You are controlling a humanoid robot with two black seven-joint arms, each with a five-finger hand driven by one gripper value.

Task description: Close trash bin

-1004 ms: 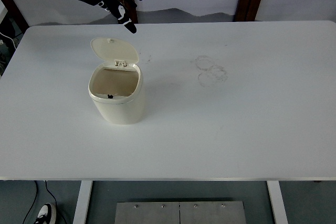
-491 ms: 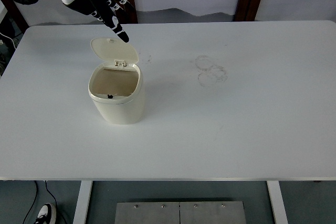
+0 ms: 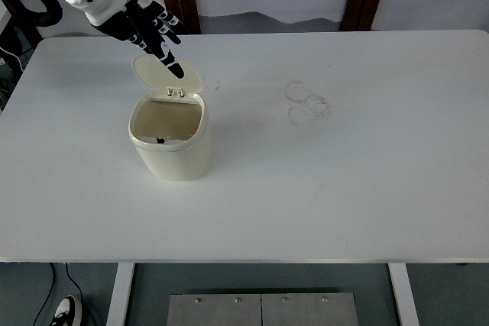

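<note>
The trash bin [image 3: 170,140] is seen in the head view standing upright on the white table [image 3: 344,173], with its lid [image 3: 164,74] tipped open behind the mouth. Directly behind the bin, the left hand [image 3: 147,30] is held over the lid with fingers [image 3: 174,66] extended and nothing gripped; whether a fingertip touches the lid cannot be told. Faint ring marks [image 3: 307,102] are visible right of the bin.

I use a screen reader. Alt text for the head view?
A black left robot hand, fingers spread, reaches over the raised lid of an open cream plastic trash bin on a white table.
</note>
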